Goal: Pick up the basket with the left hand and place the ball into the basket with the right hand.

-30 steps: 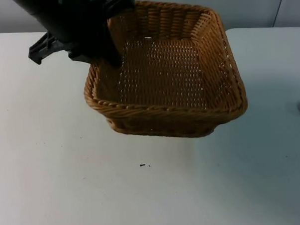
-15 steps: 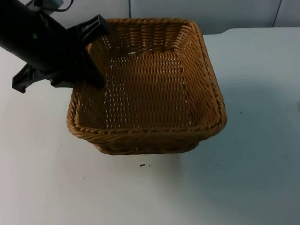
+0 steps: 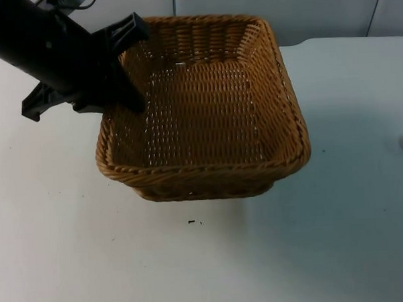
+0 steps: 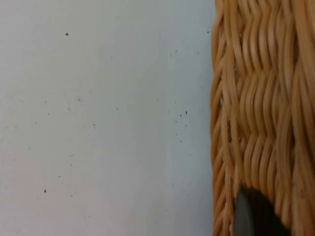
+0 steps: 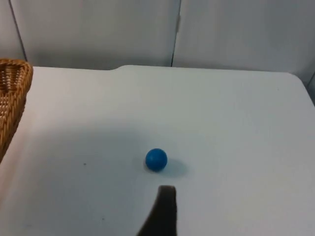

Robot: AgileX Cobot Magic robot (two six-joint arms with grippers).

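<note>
A white table top [image 3: 339,245] runs back to a grey partition wall [image 3: 316,9]. A small blue ball [image 5: 156,160] rests directly on the table, out in the open and well apart from the woven wicker basket [image 3: 203,111] (from the overhead camera the ball shows at the table's right edge, partly cut off). The basket casts a shadow on the white surface beneath it; whether its base touches the table cannot be told. A few tiny dark specks [image 3: 191,222] lie on the table just in front of the basket.

overhead and both wrists share the basket [image 3: 200,111].
</note>
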